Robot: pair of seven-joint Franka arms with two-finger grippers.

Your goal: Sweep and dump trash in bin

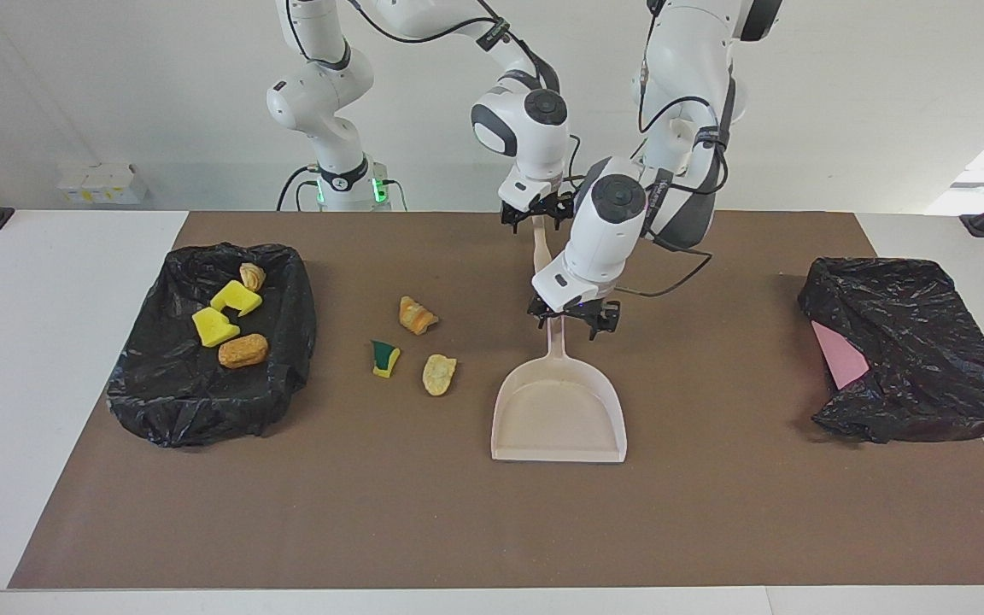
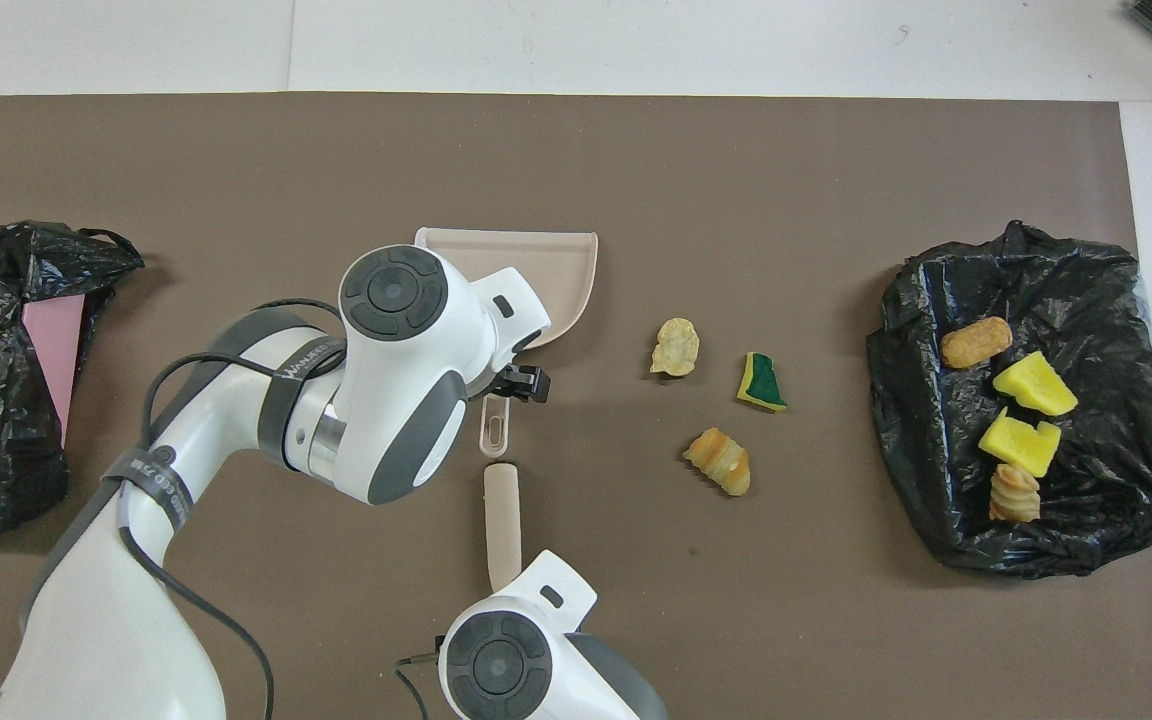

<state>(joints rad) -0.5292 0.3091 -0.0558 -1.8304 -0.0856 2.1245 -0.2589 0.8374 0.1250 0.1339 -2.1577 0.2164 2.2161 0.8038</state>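
Left claw [image 1: 574, 318] spread over dustpan [image 1: 560, 410] handle; right claw [image 1: 535, 215] spread over brush [image 2: 503, 525].

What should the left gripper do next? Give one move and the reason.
Probably lower and close the left gripper on the dustpan's handle: it hangs open right over that handle, not yet gripping. Three scraps lie on the mat beside the pan. The right gripper, open, is over the beige stick's end.
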